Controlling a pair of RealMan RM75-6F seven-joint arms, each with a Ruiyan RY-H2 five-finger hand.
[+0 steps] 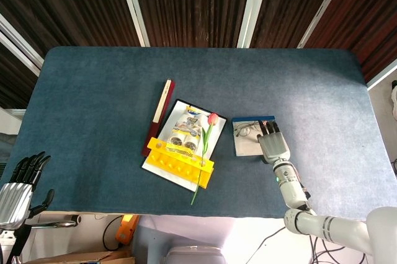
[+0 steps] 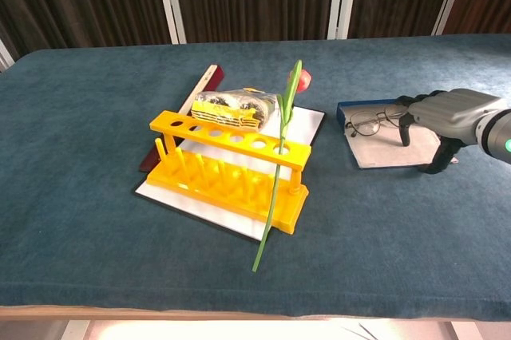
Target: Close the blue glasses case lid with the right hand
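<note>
Nearby, tulip (image 2: 281, 166) leans through yellow rack (image 2: 231, 172)

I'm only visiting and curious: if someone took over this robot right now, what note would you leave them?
Right hand: over the open blue glasses case, fingers pointing down at it, holding nothing.
Left hand: off the table's near left corner, idle, fingers apart.
Glasses lie inside the case, right of the yellow rack.
Done: hand is at the case.
Left: fold the lid shut.
</note>
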